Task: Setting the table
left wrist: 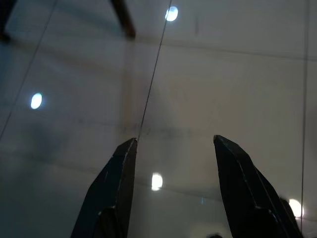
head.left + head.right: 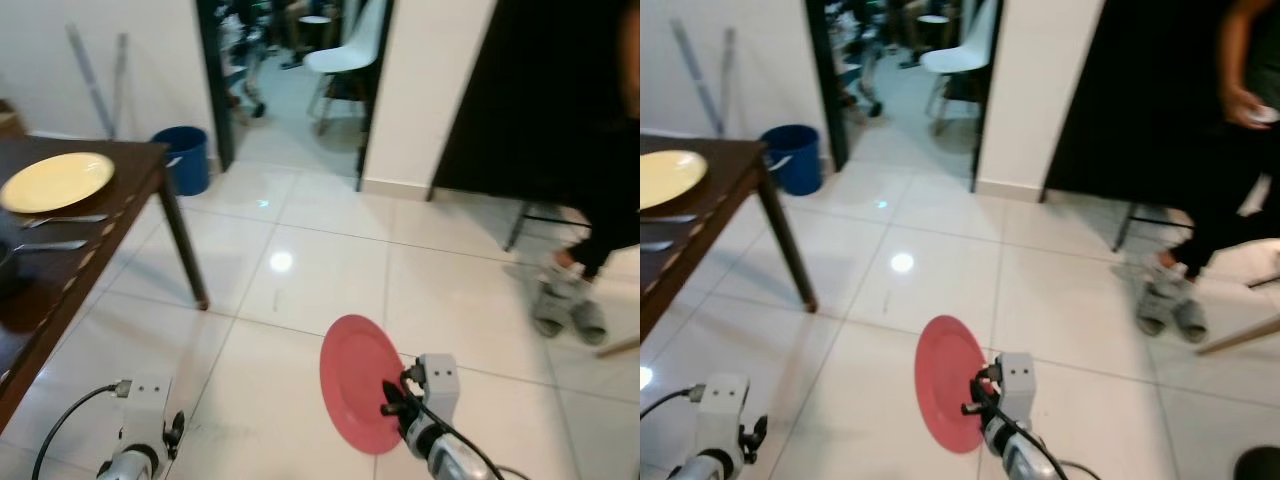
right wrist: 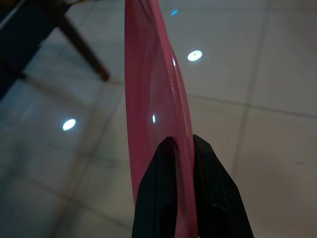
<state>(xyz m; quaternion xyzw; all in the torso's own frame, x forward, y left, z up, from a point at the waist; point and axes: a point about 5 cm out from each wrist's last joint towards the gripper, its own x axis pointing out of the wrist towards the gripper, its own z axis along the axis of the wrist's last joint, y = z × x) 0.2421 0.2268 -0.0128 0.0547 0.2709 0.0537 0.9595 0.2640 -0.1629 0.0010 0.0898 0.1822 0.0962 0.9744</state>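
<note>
Right wrist view gives me the clearest read: my right gripper (image 3: pixel 181 146) has its fingers (image 3: pixel 161 198) pinched on the rim of a red plate (image 3: pixel 151 89), which runs on edge straight out beyond the fingertips. From the head camera I see the same red plate held upright above the white tiled floor (image 2: pixel 330 260), its face turned toward my left arm, and the fingers themselves are visible in front of the wrist. Left wrist view shows my left gripper (image 1: pixel 173 144) with fingers spread wide and nothing between them, just floor tiles past the tips. The head views show the dark wooden worktop (image 2: pixel 130 190), well off to the left of both grippers, carrying a yellow plate (image 2: pixel 57 181) with cutlery (image 2: pixel 62 220) just beside it. A person's legs (image 2: pixel 1215 225) stand far to the right.
</note>
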